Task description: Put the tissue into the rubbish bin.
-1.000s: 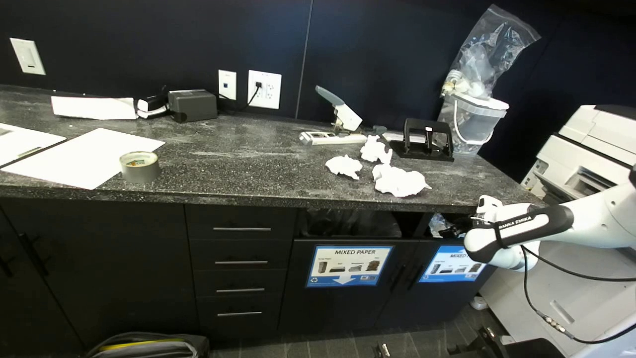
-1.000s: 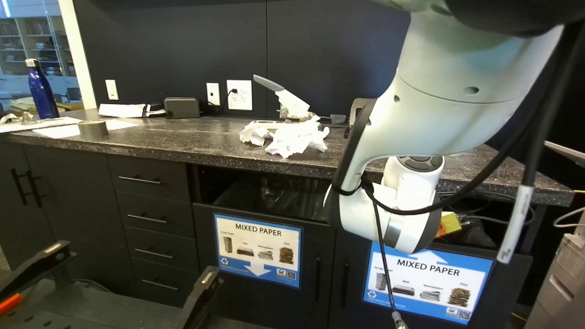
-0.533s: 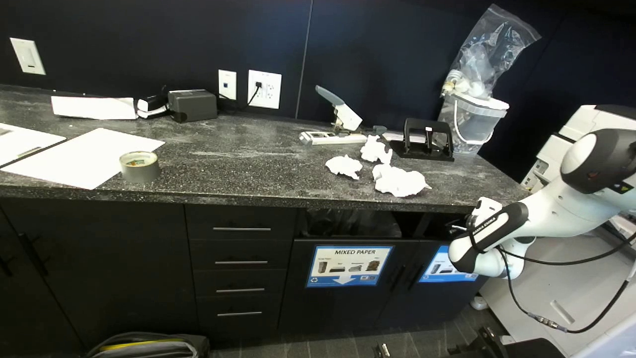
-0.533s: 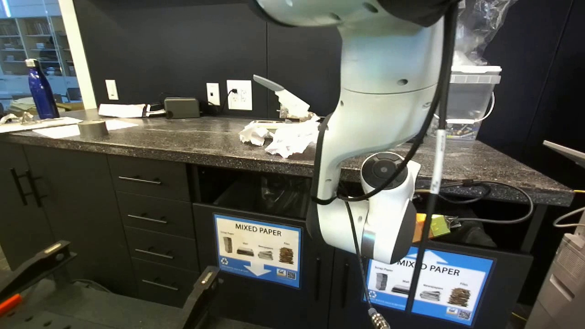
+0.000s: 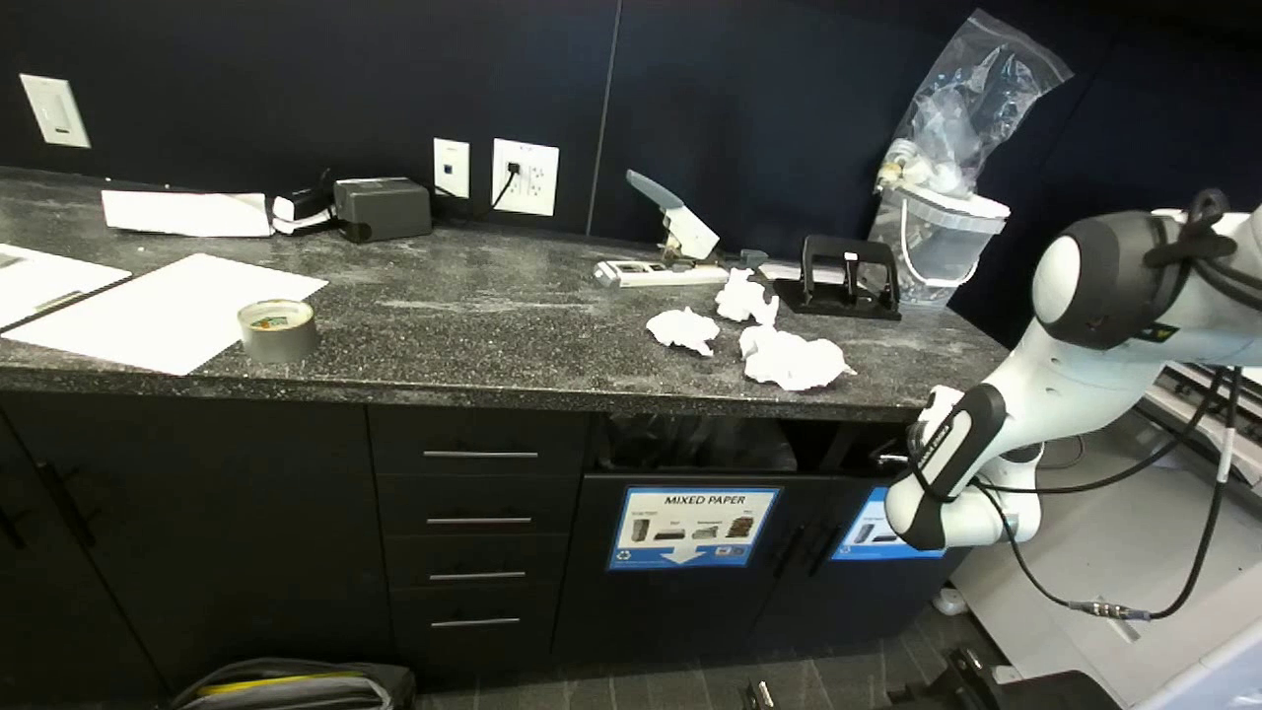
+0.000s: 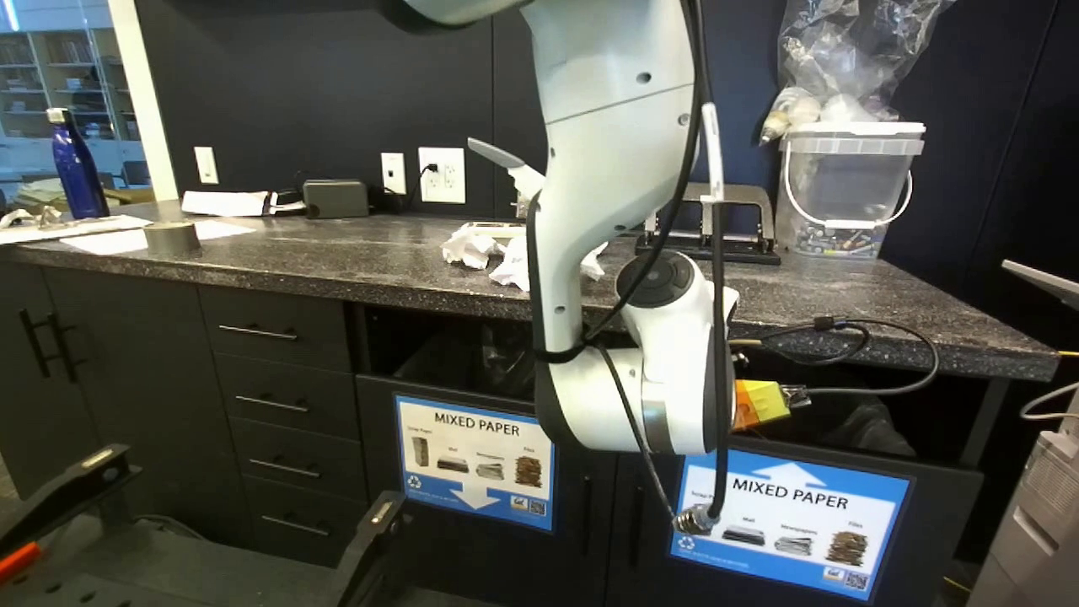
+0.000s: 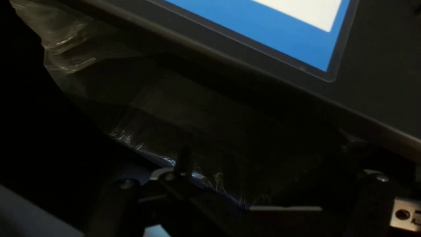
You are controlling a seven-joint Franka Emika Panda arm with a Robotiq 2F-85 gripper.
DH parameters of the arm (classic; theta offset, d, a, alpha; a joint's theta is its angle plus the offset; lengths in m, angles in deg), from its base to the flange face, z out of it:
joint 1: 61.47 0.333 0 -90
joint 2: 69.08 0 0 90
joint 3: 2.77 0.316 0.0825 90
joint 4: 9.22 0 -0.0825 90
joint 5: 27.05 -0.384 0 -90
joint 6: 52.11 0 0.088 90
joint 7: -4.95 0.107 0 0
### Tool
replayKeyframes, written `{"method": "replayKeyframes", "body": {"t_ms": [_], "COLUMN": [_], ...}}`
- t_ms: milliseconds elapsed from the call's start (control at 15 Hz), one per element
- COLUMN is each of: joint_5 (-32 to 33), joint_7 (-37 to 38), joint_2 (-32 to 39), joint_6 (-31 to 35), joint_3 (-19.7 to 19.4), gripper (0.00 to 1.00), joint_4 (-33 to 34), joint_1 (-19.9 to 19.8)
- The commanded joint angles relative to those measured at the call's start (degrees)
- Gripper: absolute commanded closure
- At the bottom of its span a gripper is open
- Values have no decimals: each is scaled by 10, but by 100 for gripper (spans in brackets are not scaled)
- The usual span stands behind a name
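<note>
Wide gripper (image 7: 258, 164) over the bin (image 6: 940, 506): letting go is looking like the step in hand

Three tissues (image 5: 794, 358) are lying bunched on the counter (image 5: 493, 335); to their right, the gripper is hovering under the counter's edge, jaws standing far apart, nothing showing between them in the wrist view. Below, the liner (image 7: 177, 98) is gleaming faintly, and whether a tissue is hiding in that dark, I'm not managing to tell. I'm judging this a drop nearing its end, the next move calling for a careful draw-back, then perhaps a swing towards those tissues.

Sweeping from the left: a sheet (image 5: 168, 316) is lying flat, the tape (image 5: 281, 342) is sitting at its right edge, the stapler (image 5: 693, 237) is rearing up behind the tissues, the punch (image 5: 838, 304) is standing further right, the tub (image 5: 932, 242) is perching beyond, and the printer (image 5: 1025, 592) is filling the far right. In the way? The counter's edge is overhanging the bin's mouth, and the cable (image 6: 714, 160) is dangling before the blue sign (image 6: 801, 506), so a hasty exit is risking a snag.
</note>
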Motion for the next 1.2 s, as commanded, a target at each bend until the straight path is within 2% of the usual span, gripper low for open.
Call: {"method": "replayKeyframes", "body": {"t_ms": [0,200,333,600,733,800,867,1000,1133], "joint_5": [-19,-54,-91,-61,-30,-35,5,33,29], "joint_7": [12,4,-2,-9,-4,-13,15,22,11], "joint_2": [-117,-182,-238,-361,-424,-456,-488,-546,-576], "joint_6": [-46,-97,-180,-371,-471,-516,-555,-624,-671], "joint_3": [-43,-79,-116,-152,-150,-155,-143,-108,-61], "gripper": [0,0,0,0,0,0,0,0,0], "joint_4": [-137,-221,-277,-354,-364,-371,-369,-357,-328], "joint_1": [69,127,187,269,290,313,308,291,259]}}
